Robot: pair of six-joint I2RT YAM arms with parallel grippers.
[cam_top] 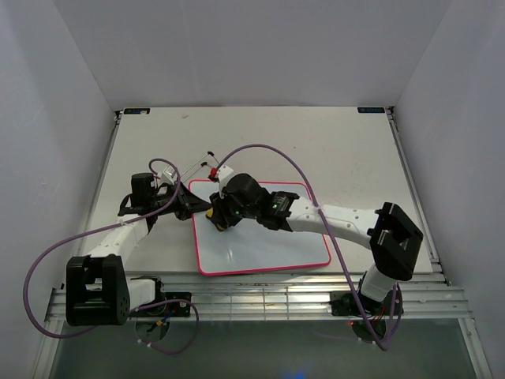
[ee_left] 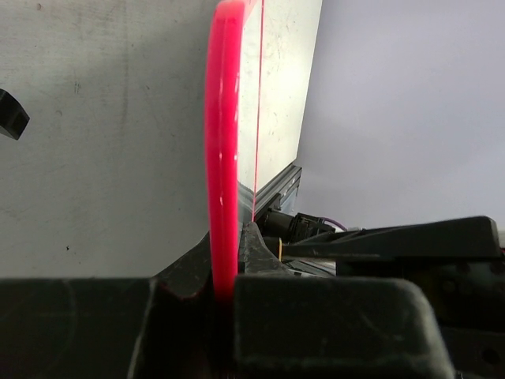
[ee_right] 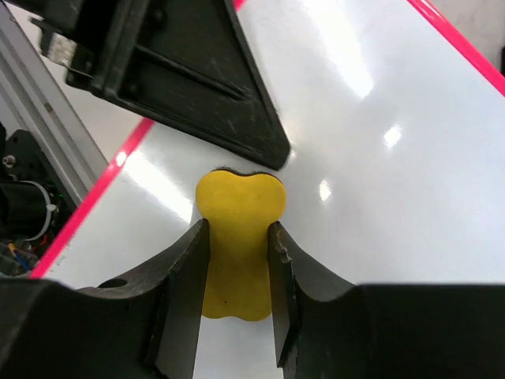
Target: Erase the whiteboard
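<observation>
Left gripper (ee_left: 229, 276) is clamped onto the thin pink-red frame of the big flat white whiteboard (cam_top: 268, 245) at its left edge, I'd guess just to pin it so it can't skate around during rubbing. The right gripper (ee_right: 237, 233) is squeezed onto a small yellow eraser block (ee_right: 237, 201), pressed flat on the board's left part right beside that clamp, so it's ready to wipe. The board is held up off the pale worktop (cam_top: 316, 142), near its front edge.
</observation>
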